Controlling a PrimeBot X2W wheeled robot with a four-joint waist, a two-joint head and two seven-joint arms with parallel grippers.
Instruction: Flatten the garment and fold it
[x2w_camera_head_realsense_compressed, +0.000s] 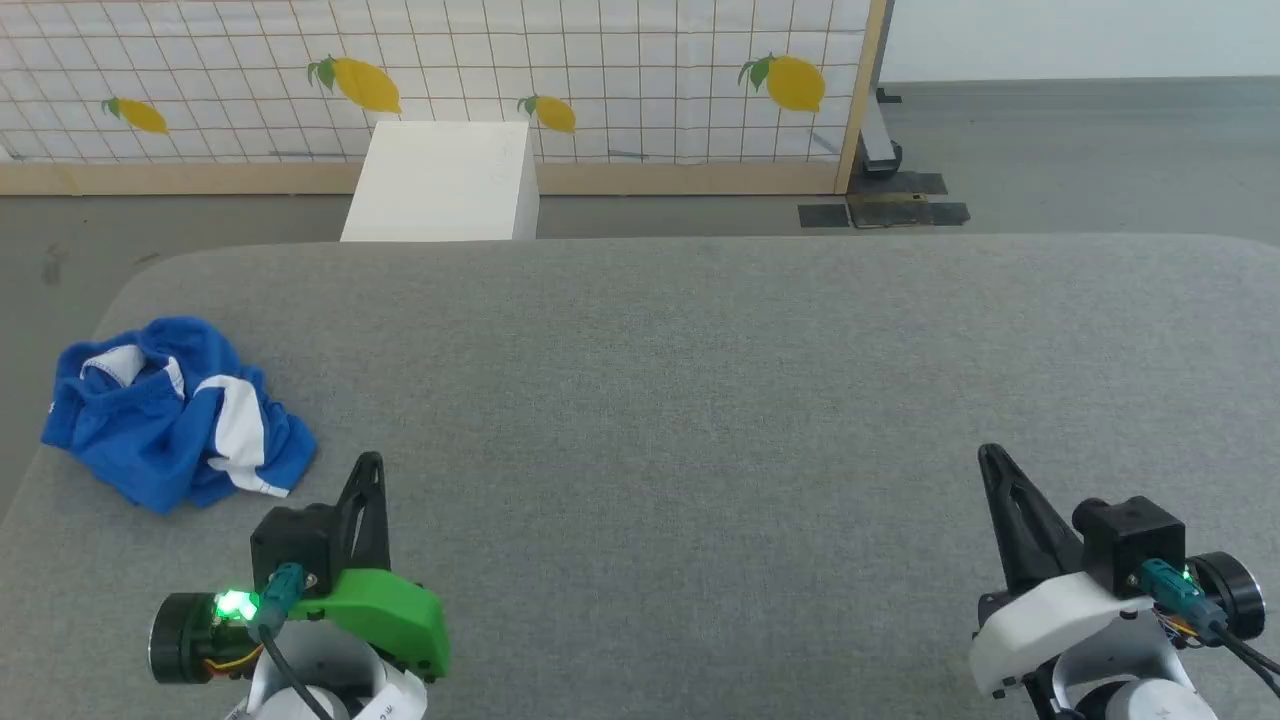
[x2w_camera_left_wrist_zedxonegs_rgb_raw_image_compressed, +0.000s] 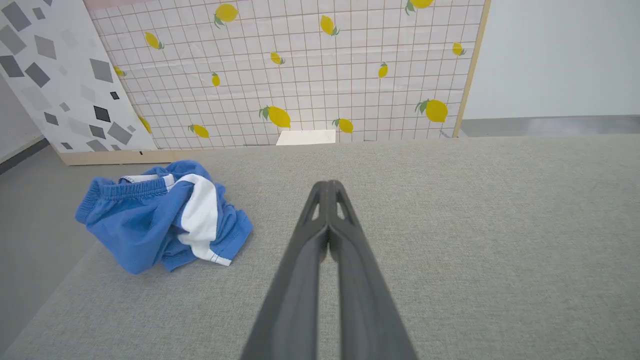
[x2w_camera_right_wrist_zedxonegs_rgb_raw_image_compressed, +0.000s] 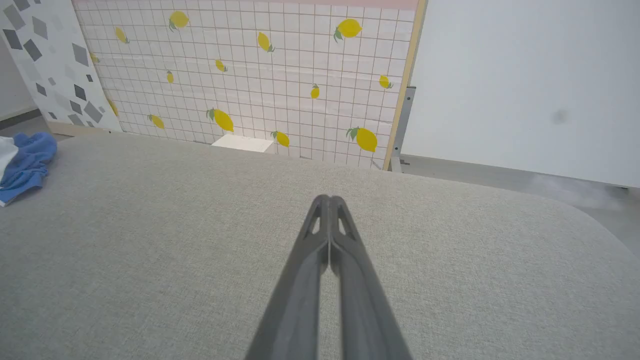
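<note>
A grey cloth-covered worktop (x2w_camera_head_realsense_compressed: 700, 380) is seen. The garment (x2w_camera_head_realsense_compressed: 170, 415) is found crumpled in a heap at its left edge. The left gripper (x2w_camera_head_realsense_compressed: 370, 465) is held just right of the heap, fingers pressed together on nothing. The right gripper (x2w_camera_head_realsense_compressed: 991, 457), likewise closed and empty, is held toward the front right corner.

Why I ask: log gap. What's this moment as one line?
garment: crumpled, left edge of grey surface | left claw: shut, empty | right claw: shut, empty | folding: not started
</note>
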